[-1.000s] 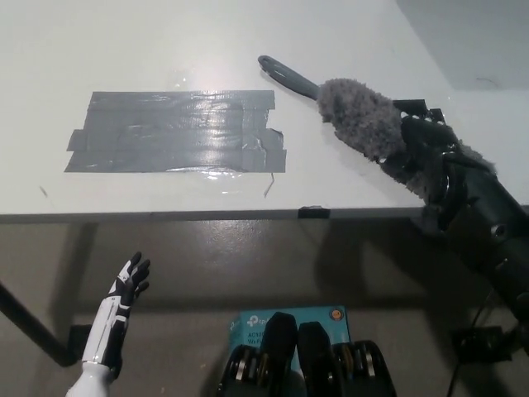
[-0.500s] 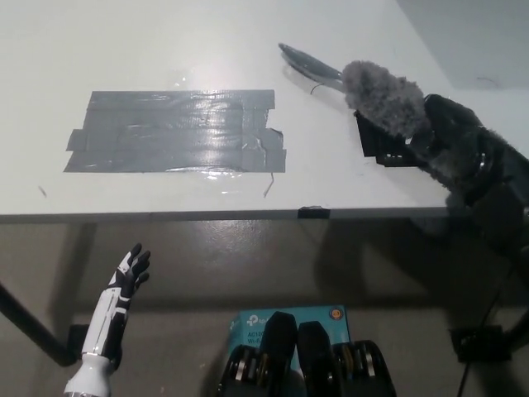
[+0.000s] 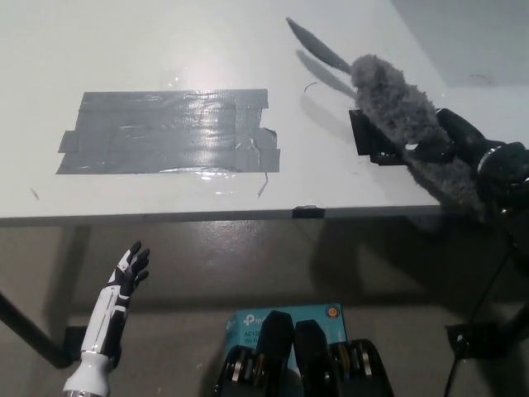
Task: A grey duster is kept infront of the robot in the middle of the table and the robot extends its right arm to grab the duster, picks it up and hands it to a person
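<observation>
While only the head view is on offer, it shows the scene from steeply above. On the white rectangular table a wide patch of shiny grey duct tape lies flat, and it serves as the landmark for everything else.

To the right of the grey tape patch, beyond its right end, the fluffy grey duster with a slim dark handle hangs above the table surface, held aloft. Its fuzzy head runs diagonally from the upper left down toward the lower right, and the thin handle sticks out from the head's upper end, pointing up and left, away from the tape and level with a spot above the patch's top edge. A soft shadow of the handle falls on the table just beside it, between the handle and the tape.

The robot's black right hand is wrapped around the lower part of the fuzzy head, to the right of the tape and over the right part of the table; the fluff hides much of the grasp, so the fingers appear, rather than clearly show, to be closed on it.

Below the tape patch, under the table's front edge, the white left hand rests idle with its fingers spread and holding nothing.
</observation>
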